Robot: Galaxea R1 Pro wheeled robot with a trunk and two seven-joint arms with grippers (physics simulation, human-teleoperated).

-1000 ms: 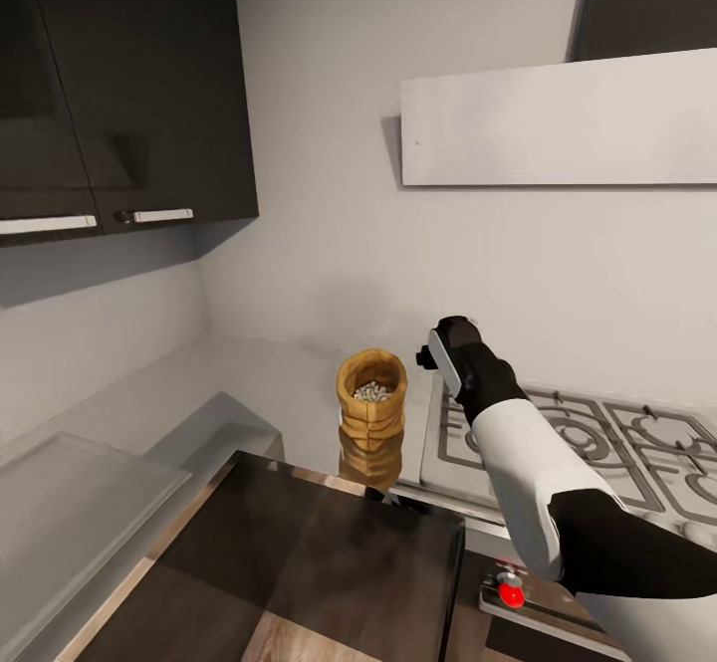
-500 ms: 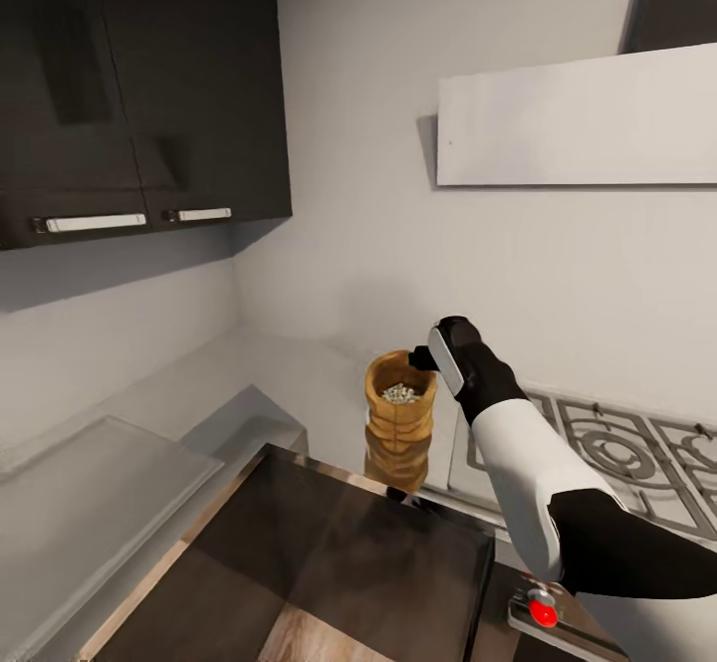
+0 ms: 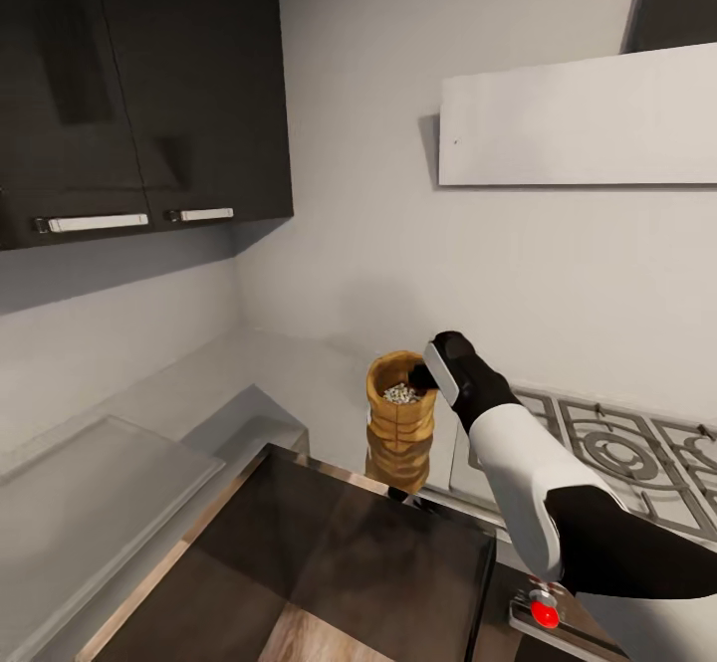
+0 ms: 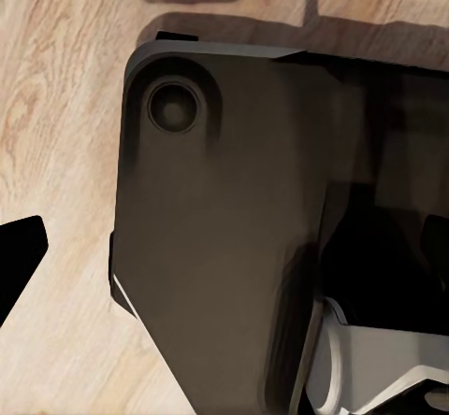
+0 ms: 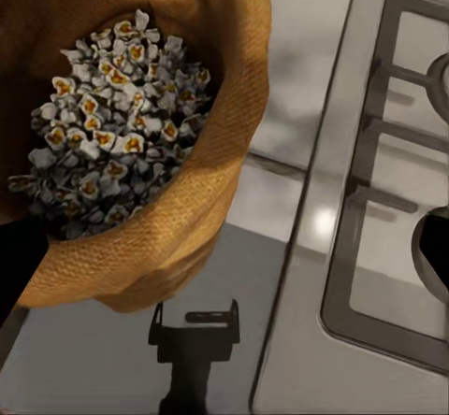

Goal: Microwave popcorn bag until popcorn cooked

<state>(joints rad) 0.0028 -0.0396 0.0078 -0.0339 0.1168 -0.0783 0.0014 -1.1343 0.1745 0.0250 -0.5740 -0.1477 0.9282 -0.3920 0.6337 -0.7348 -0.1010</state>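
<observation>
On the grey reflective steel countertop (image 3: 299, 383), the tan burlap popcorn bag (image 3: 400, 421) stands upright beside the grated gas hob (image 3: 617, 448) as the right gripper (image 3: 423, 375) has edged onto its rim, jaws' spread impossible to tell, grasp seemingly imminent.

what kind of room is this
A kitchen, simulated: a gas hob set into a grey countertop, dark wall cabinets overhead, and a popcorn bag standing by the hob.
</observation>
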